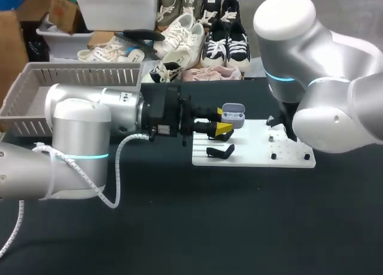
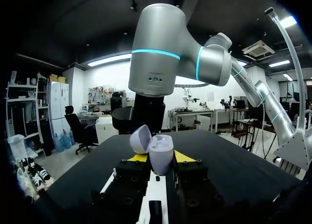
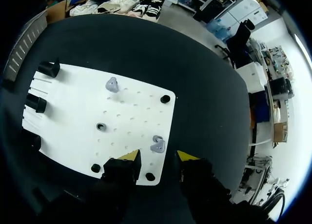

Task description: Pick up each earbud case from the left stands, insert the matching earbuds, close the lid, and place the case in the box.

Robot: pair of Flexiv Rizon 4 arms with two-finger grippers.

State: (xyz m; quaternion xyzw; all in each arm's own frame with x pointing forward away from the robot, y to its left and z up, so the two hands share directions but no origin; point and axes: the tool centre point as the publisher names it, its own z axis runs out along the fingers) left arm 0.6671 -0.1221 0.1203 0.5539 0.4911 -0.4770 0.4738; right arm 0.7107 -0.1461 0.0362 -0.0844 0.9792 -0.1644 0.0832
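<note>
Open case (image 2: 161,153) between left jaws

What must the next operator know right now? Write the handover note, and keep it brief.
Left gripper: shut on the earbud case, whose lid is open.
Right gripper: open, directly over one earbud on the white board, not touching it. The second earbud lies farther along the board.
Done: the case is gripped with the lid open.
Left: insert both earbuds, close the lid, and place the case in the basket.
</note>
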